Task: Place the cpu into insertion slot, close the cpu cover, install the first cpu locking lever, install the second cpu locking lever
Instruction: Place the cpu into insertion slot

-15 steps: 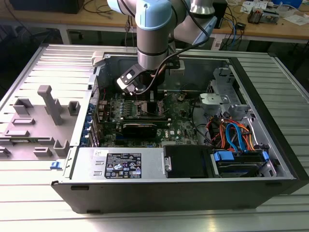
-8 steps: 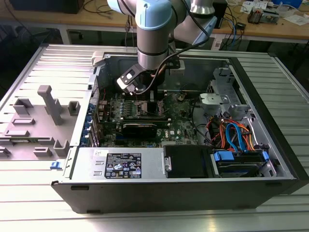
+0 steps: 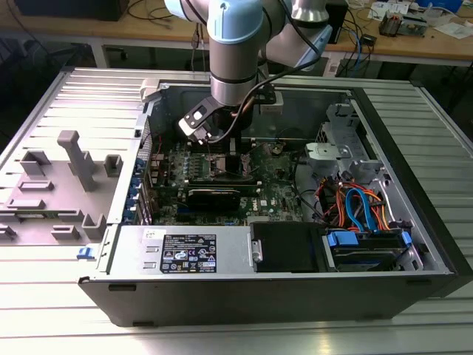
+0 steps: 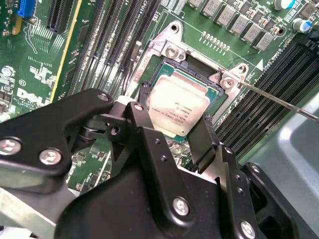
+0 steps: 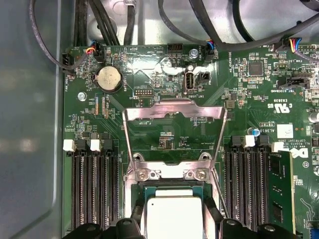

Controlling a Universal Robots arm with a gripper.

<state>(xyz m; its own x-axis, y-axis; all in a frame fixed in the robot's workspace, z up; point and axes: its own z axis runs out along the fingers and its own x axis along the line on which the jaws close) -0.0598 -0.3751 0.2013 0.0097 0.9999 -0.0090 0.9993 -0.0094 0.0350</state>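
Down low with the gripper [image 4: 175, 110], pinching the cpu [image 5: 172, 215] by two opposite edges to keep it flat and square. Sitting level inside the slot [image 4: 197, 63], by the look of it, and not yet let go. Beyond, a look at the cover [image 5: 174, 110], tipped up and back to leave the opening clear. Alongside, a thin lever [image 4: 279, 102] swung free, no clamping yet.

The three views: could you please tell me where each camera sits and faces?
Exterior view: off the arm, looking down into the computer case; the arm shows.
First wrist view: on the arm, facing the motherboard and open cpu cover; the gripper shows.
Second wrist view: on the arm, angled past the gripper onto the insertion slot.
Both wrist views share the cpu.
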